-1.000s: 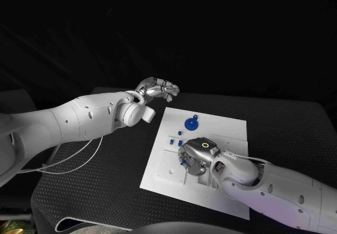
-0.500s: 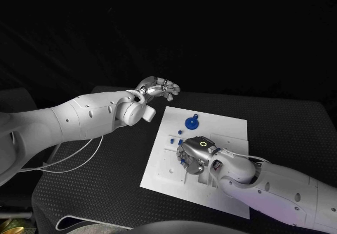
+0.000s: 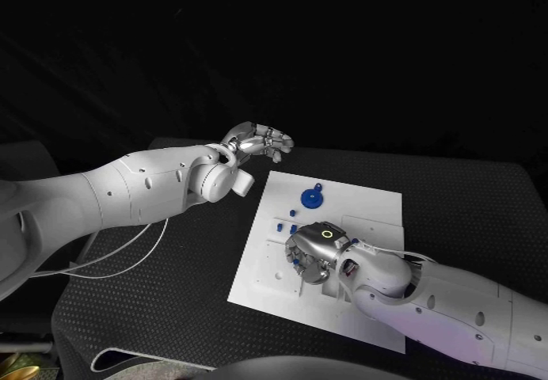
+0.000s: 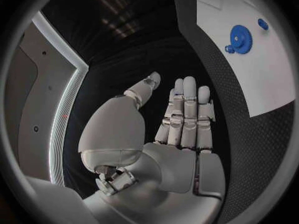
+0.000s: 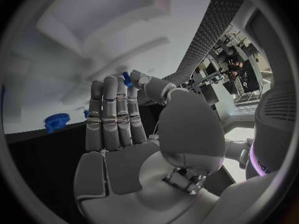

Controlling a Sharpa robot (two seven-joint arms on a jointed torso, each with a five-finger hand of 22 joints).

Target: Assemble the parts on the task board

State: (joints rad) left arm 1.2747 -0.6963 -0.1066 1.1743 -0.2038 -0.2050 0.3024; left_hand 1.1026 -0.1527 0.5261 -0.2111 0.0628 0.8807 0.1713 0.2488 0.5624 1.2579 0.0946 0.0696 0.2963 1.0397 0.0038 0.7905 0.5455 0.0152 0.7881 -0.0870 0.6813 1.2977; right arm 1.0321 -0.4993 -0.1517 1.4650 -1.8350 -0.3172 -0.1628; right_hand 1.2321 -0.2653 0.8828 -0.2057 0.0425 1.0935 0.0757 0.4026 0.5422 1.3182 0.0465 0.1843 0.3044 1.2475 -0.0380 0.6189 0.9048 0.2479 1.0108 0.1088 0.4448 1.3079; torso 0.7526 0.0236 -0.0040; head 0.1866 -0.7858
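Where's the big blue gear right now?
In the head view the blue gear lies on the task board near its far edge, beyond the right hand and nearer the left hand.

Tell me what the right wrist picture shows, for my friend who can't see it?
The right hand pinches a small blue part between its thumb and a fingertip, just above the white task board. A blue gear sits on the board to one side.

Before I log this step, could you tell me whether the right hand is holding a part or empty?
Holding: the right hand pinches a small blue part between thumb and fingertip.
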